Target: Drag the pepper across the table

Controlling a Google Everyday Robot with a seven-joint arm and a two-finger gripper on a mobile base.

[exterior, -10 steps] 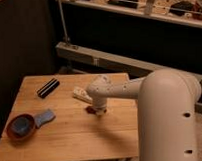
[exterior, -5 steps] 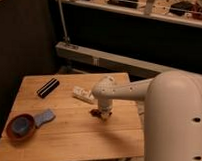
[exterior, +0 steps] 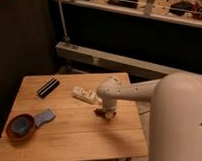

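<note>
Tool (exterior: 106, 113) lowered onto counter (exterior: 82, 139), right of centre, at end of white arm (exterior: 139, 92). Pepper (exterior: 100, 113) lies on counter directly under tool, dark red tip showing at tool's left. White bottle-like object (exterior: 86, 95) just behind tool. Black bar (exterior: 47, 87) at back left. Bowl (exterior: 20, 126) at front left, blue cloth-like piece (exterior: 43, 116) touching it.
</note>
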